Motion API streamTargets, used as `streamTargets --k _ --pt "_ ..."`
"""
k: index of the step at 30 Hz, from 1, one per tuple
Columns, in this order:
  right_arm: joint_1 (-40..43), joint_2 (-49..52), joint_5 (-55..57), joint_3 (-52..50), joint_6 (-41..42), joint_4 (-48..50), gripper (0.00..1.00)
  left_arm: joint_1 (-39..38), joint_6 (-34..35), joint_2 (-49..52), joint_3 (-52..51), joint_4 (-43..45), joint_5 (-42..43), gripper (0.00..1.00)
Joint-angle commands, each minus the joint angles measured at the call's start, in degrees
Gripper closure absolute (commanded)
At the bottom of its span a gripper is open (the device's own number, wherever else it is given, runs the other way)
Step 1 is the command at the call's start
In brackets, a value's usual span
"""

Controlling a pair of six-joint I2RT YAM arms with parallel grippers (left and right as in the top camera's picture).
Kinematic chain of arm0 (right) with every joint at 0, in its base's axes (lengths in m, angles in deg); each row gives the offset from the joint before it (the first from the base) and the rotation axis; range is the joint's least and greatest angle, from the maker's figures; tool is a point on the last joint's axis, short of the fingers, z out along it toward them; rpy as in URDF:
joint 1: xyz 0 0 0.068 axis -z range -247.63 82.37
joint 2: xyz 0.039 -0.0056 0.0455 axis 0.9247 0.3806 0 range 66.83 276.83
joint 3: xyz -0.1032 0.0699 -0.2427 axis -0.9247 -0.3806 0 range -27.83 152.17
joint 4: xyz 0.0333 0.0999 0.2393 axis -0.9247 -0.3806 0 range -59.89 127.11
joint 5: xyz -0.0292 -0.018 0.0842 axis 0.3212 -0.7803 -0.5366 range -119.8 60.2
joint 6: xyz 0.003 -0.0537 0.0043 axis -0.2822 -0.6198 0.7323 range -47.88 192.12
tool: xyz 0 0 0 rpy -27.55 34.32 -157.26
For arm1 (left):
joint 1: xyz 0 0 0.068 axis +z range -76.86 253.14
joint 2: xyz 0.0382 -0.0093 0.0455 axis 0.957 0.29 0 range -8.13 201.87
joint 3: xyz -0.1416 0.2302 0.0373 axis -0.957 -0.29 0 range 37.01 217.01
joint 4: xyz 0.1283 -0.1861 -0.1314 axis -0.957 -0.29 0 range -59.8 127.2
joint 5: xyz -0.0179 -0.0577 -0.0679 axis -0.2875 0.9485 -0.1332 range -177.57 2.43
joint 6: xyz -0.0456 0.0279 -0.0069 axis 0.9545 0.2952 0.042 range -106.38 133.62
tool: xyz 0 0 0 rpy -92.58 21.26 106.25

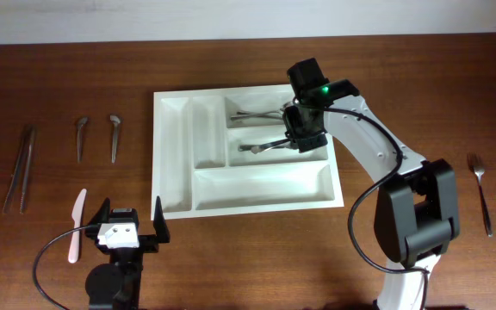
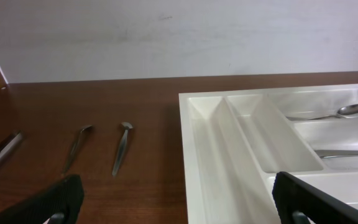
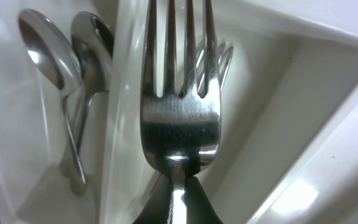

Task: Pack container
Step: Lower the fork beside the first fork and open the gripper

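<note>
The white cutlery tray [image 1: 175,155] lies mid-table; it also shows in the left wrist view [image 2: 229,162] and fills the right wrist view [image 3: 328,81]. My right gripper [image 1: 304,138] hangs over the tray's middle long compartment, shut on a steel fork [image 3: 179,106] by its neck. Another fork [image 3: 219,59] lies below it in that compartment. Two spoons [image 3: 67,68] lie in the neighbouring top compartment [image 1: 257,112]. My left gripper [image 1: 130,226] is open and empty near the front edge, left of the tray's front left corner.
On the wood left of the tray lie long tongs [image 1: 20,168], two small spoons [image 1: 82,136] [image 1: 114,136] and a pink knife [image 1: 77,224]. A lone fork [image 1: 480,185] lies at the far right. A white wall [image 2: 179,37] stands behind the table.
</note>
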Motion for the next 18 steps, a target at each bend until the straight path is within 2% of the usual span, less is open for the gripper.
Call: streamTargets --k 1,13,18 --pt "-1.2 1.2 -0.3 -0.3 0.9 0.0 0.95 0.3 -0.9 -0.3 -0.2 0.0 0.2 0.01" --pt "-2.4 1.9 -0.3 -0.3 0.9 0.0 0.91 0.3 -0.9 -0.3 -0.2 0.0 0.2 0.01" --pt "-2.4 1.9 -0.3 -0.3 0.9 0.0 0.79 0.3 -0.9 -0.3 -0.2 0.0 0.2 0.01"
